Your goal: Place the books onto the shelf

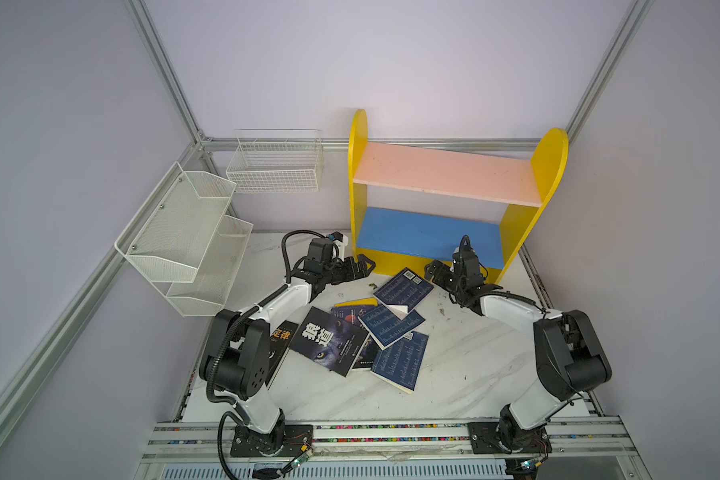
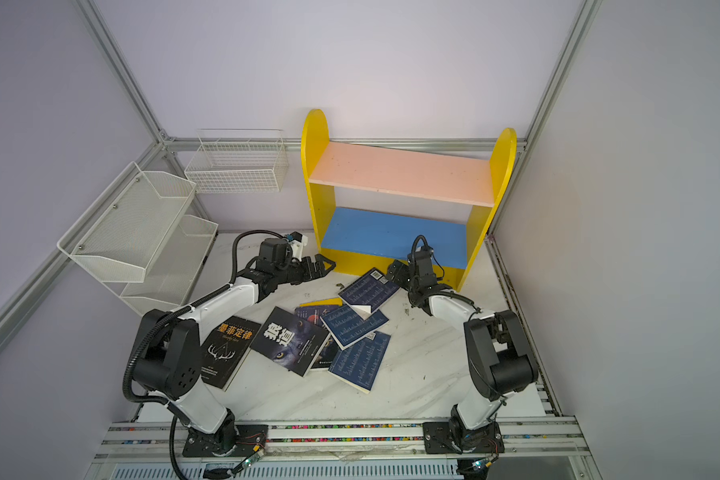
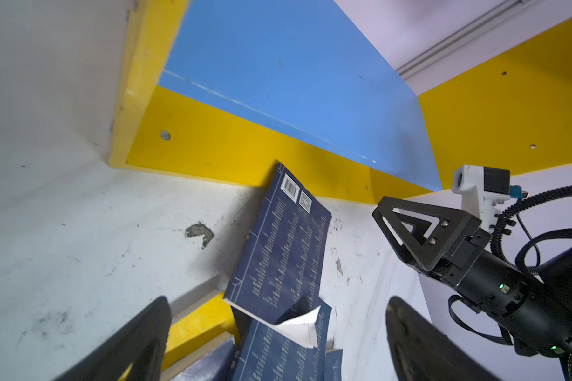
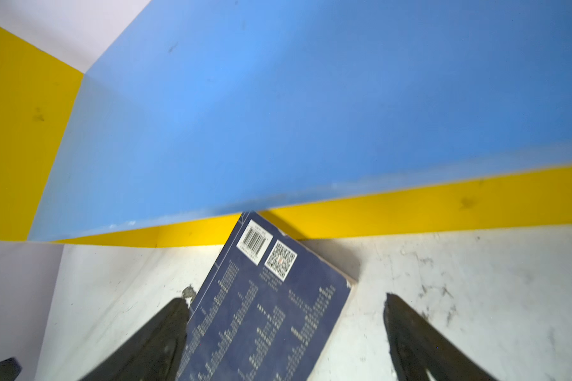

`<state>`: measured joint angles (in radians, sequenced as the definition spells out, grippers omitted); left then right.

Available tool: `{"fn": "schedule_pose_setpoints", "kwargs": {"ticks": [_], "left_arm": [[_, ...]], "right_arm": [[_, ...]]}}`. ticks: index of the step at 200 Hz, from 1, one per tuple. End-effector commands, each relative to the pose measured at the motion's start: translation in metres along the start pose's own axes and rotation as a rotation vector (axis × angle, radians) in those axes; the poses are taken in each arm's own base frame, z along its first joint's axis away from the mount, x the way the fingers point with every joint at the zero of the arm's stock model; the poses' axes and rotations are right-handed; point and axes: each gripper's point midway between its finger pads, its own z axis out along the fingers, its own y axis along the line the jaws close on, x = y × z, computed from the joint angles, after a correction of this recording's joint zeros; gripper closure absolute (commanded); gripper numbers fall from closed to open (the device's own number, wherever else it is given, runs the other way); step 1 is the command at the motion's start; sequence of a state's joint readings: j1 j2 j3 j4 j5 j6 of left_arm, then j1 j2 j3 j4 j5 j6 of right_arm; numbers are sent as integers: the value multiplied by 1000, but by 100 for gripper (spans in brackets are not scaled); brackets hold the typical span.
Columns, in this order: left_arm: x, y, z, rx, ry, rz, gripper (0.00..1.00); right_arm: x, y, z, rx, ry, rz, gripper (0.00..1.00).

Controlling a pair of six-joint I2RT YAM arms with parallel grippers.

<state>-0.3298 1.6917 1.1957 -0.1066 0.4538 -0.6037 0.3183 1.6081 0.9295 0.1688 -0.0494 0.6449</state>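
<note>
Navy book (image 1: 404, 289) — corner against the shelf (image 1: 551, 166) foot, none shelved | left claw (image 1: 366, 266) and right claw (image 1: 432, 269) gaping, empty | risk: I judge a push jams it there; thin cover slips.

Top views look down; close wrist views apparently share the shelf (image 3: 278, 82)

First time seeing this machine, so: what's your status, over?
Left tool open, empty. Right tool open, over the navy book at the shelf foot. Other books loose on the table, shelf bare. Nothing seen in the way.
</note>
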Motion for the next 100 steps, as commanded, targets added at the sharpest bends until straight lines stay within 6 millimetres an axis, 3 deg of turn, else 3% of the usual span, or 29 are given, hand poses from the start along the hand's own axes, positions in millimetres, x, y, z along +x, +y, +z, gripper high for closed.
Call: {"fn": "schedule_pose_setpoints", "kwargs": {"ticks": [1,57,100], "left_arm": [[29,-4,9,48,98,15,0],[45,-1,54,15,152,24,0],[45,5,78,-8,133,27,4]], "right_arm": [[5,-1,2,-12,-25,35,7],[26,19,38,-41,15,17,12],[62,10,62,-25,104,28,14]]}}
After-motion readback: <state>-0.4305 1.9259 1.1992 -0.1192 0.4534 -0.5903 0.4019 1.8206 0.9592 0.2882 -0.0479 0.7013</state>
